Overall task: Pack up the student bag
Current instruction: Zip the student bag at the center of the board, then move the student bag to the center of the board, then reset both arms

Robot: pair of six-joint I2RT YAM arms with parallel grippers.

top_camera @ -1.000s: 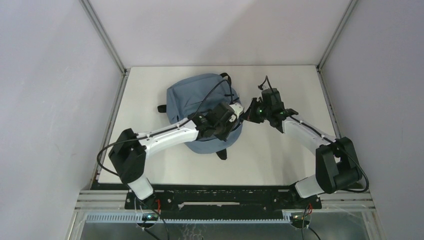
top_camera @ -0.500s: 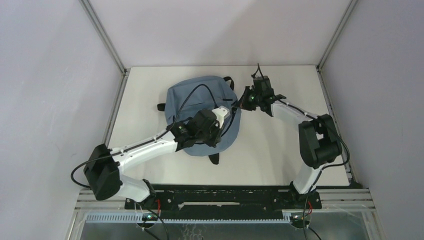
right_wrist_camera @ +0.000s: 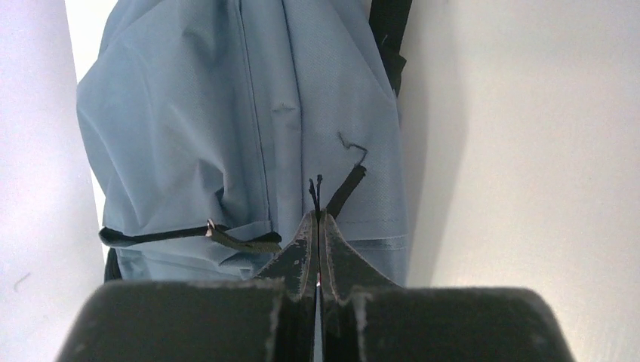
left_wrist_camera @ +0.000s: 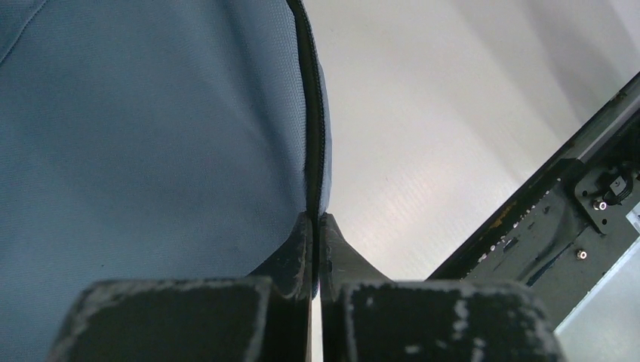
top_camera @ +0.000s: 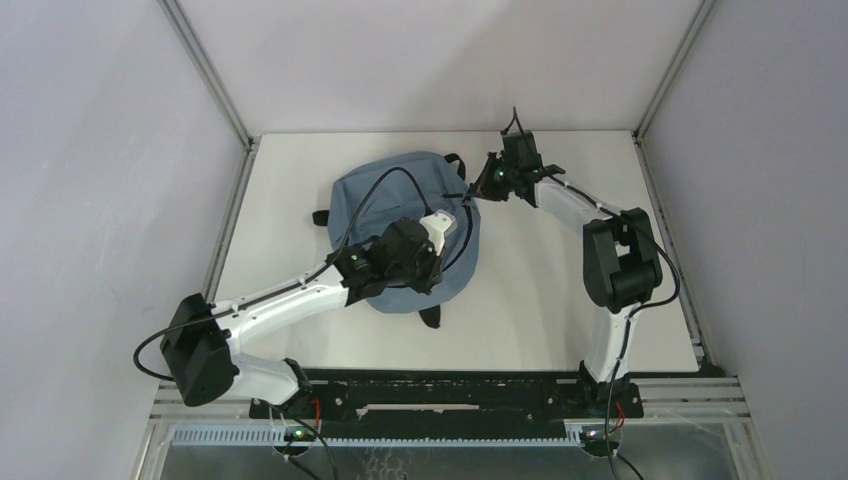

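Note:
The student bag [top_camera: 385, 195] is a grey-blue backpack lying flat in the middle of the white table [top_camera: 560, 290]. My left gripper [top_camera: 450, 220] is at the bag's right edge. In the left wrist view it [left_wrist_camera: 317, 220] is shut on the bag's [left_wrist_camera: 151, 136] black zipper seam [left_wrist_camera: 311, 128]. My right gripper [top_camera: 473, 194] is at the bag's far right corner. In the right wrist view it [right_wrist_camera: 317, 217] is shut on a thin black zipper pull cord [right_wrist_camera: 315, 188] of the bag [right_wrist_camera: 226, 113].
Black straps stick out of the bag at its near end [top_camera: 430, 318], its left side [top_camera: 322, 216] and its far corner [right_wrist_camera: 389, 38]. A strap with a metal ring [right_wrist_camera: 226, 237] lies by my right fingers. The black frame rail [left_wrist_camera: 573, 188] runs along the table's near edge. Enclosure walls stand on three sides.
My right gripper has moved away from me and left along the bag's edge to its far corner. My left arm has swung left and drawn back, still at the bag's right edge.

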